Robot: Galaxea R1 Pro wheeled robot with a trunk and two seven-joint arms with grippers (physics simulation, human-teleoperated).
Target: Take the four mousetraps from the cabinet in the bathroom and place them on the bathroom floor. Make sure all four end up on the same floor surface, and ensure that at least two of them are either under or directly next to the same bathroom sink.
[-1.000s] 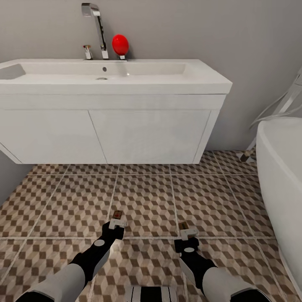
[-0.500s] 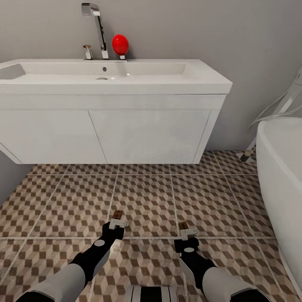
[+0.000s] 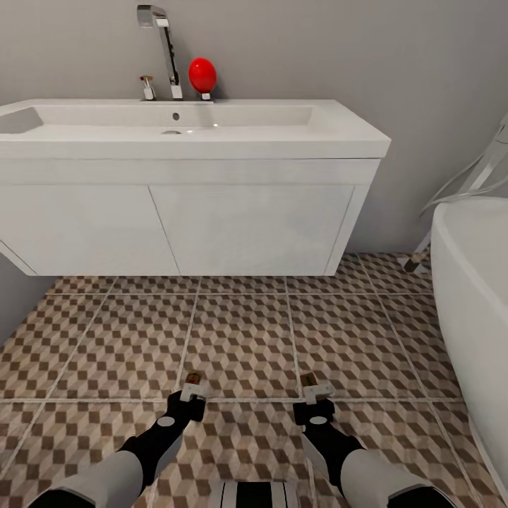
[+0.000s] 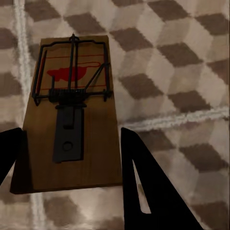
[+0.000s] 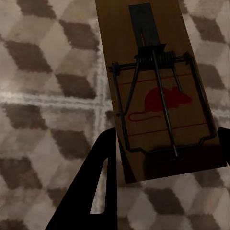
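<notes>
My left gripper (image 3: 194,391) is low over the bathroom floor (image 3: 247,328), shut on a tan mousetrap (image 3: 192,378) that pokes out ahead of it. In the left wrist view that mousetrap (image 4: 72,120) sits between the dark fingers (image 4: 139,182), its red mark and wire facing up. My right gripper (image 3: 316,393) is level with it to the right, shut on a second mousetrap (image 3: 307,380). The right wrist view has this mousetrap (image 5: 155,96) held at its sides by the fingers (image 5: 98,191). The white sink (image 3: 190,123) on its vanity (image 3: 176,226) stands ahead of both grippers.
A chrome tap (image 3: 166,49) and a red ball-shaped object (image 3: 202,74) stand on the sink's back edge. A white bathtub (image 3: 473,296) runs along the right side. The vanity hangs above the floor with open space beneath it. Grey wall lies behind.
My left gripper has drawn back toward me and lower, taking its mousetrap with it. The right arm and its mousetrap have stayed put.
</notes>
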